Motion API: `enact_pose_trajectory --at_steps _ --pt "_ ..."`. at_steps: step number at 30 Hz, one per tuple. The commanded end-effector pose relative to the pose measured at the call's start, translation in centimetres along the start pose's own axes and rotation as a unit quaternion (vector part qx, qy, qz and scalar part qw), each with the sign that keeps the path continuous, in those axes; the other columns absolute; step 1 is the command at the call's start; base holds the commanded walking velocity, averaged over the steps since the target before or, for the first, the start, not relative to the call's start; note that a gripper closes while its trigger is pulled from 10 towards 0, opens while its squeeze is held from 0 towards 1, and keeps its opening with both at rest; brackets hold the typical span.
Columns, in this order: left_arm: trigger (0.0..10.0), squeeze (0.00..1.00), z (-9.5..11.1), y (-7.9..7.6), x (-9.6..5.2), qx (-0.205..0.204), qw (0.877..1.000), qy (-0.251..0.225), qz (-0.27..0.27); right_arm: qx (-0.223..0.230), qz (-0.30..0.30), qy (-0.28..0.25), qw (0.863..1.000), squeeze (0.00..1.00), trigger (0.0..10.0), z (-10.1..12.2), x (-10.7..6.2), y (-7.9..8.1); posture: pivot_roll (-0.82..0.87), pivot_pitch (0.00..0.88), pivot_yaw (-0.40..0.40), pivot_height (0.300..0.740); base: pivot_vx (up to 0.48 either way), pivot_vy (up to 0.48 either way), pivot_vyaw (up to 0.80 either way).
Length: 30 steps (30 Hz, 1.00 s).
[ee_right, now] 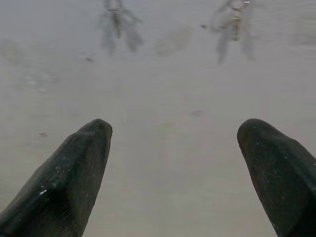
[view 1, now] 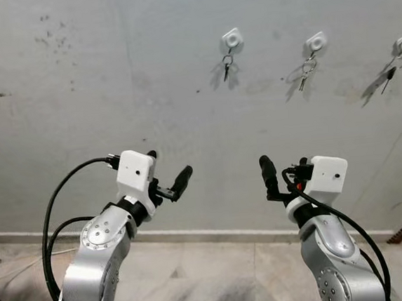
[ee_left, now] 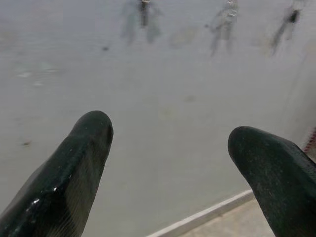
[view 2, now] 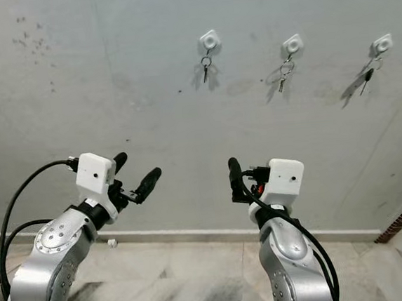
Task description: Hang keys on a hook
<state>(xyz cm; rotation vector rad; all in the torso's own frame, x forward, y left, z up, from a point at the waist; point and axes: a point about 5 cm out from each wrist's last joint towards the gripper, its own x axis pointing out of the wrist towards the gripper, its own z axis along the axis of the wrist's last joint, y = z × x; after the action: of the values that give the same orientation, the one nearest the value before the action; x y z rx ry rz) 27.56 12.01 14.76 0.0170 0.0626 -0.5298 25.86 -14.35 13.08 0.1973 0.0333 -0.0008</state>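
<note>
Now you have the left gripper (view 1: 167,171) raised before the grey wall (view 1: 77,98), jaws released and empty. Your right gripper (ee_right: 173,143) matches it. High up, three hooks (view 1: 232,39) each carry keys (view 1: 227,66), though the blurred wrist views barely show them.

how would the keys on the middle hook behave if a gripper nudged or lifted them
The keys on the middle hook hang freely from a ring below the white hook, so a nudge would probably set them swinging against the wall. They look small and thin, so likely light. Being loose on a ring, they would probably dangle and turn when lifted, making a firm pinch awkward.
</note>
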Motion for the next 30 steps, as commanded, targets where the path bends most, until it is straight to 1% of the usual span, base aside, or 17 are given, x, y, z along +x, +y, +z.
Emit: enact_pose_trajectory --at_steps 1,9,15,21,23,25,28,30 --pt "10.0 0.00 0.14 0.14 -0.01 0.003 1.000 -0.001 -0.002 -0.002 -0.001 -0.003 1.000 0.00 10.0 0.20 0.21 -0.03 0.11 0.000 -0.065 0.740 0.000 -0.394 0.00" --pt "10.0 0.00 0.13 0.08 0.05 0.002 1.000 -0.002 -0.004 -0.006 0.000 0.000 1.000 0.00 10.0 0.05 0.32 0.07 0.11 0.000 -0.065 0.740 0.000 -0.421 0.00" --pt "10.0 0.00 0.14 0.14 0.19 0.002 1.000 -0.003 -0.003 -0.010 0.004 -0.004 1.000 0.00 10.0 0.25 0.81 0.11 0.11 0.000 -0.065 0.740 0.000 -0.429 0.00" --pt "10.0 0.00 0.03 0.02 0.18 0.000 1.000 -0.002 -0.003 -0.013 0.005 -0.006 1.000 0.00 10.0 0.36 0.92 0.08 0.11 0.000 -0.068 0.740 0.000 -0.429 0.00" --pt "10.0 0.00 -0.03 -0.02 0.17 -0.002 1.000 -0.001 -0.001 -0.013 0.005 -0.006 1.000 0.00 10.0 0.35 0.90 0.07 0.11 0.000 -0.068 0.740 0.000 -0.281 0.00" --pt "10.0 0.00 -0.25 0.09 0.29 -0.006 1.000 0.002 0.015 -0.014 0.006 -0.005 1.000 0.00 10.0 0.27 0.90 0.07 0.11 0.000 -0.068 0.740 0.000 0.000 0.00" --pt "10.0 0.00 -0.47 0.23 0.42 -0.001 1.000 0.010 0.029 -0.016 0.008 -0.003 1.000 0.00 10.0 0.21 0.90 0.13 0.11 0.000 -0.068 0.740 0.000 0.000 0.00" --pt "10.0 0.00 -0.46 0.25 0.46 -0.003 1.000 0.009 0.028 -0.016 0.008 -0.003 1.000 0.00 10.0 0.20 0.95 0.18 0.11 0.000 -0.068 0.740 0.000 0.000 0.00"
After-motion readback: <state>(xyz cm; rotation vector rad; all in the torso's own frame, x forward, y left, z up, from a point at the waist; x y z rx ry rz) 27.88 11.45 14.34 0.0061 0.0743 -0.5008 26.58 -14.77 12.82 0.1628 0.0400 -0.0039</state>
